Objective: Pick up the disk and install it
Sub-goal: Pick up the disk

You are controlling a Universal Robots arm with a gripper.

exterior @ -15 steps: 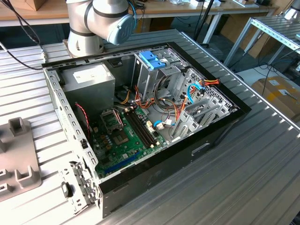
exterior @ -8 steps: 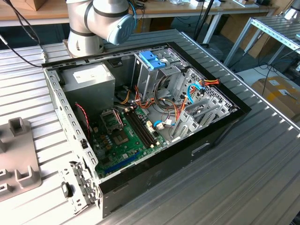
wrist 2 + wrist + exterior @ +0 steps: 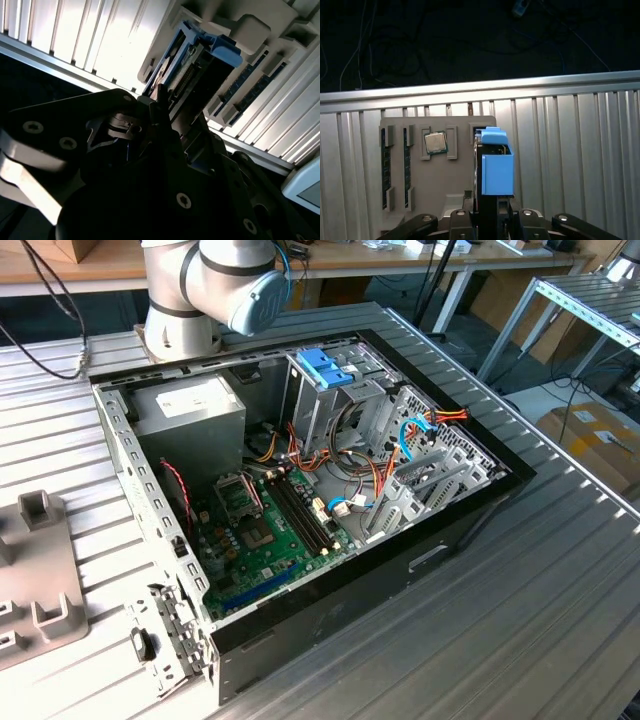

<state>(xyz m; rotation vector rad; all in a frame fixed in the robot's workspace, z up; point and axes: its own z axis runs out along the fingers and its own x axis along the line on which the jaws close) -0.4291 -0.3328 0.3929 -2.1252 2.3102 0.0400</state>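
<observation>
1. Aluminium, ribbed, the bench (image 3: 560,620) in the exterior view carries an open computer case (image 3: 460,530) with its motherboard (image 3: 265,530), a grey power supply (image 3: 190,405) and a blue latch (image 3: 325,368) on the drive cage. A grey tray (image 3: 40,590) lies at the exterior view's left.
2. First wrist view: the disk (image 3: 497,172) stands edge-on over the tray (image 3: 455,180), its blue rail towards the camera and a dark metal body beside it. The jaws are closed on its flat sides. A processor chip (image 3: 436,143) and memory sticks (image 3: 383,165) lie in tray pockets.
3. Second wrist view: the disk (image 3: 192,65) shows its connector end and a blue rail tip, with a dark finger (image 3: 160,100) against it. I cannot tell whether it touches the tray (image 3: 260,25).
</observation>
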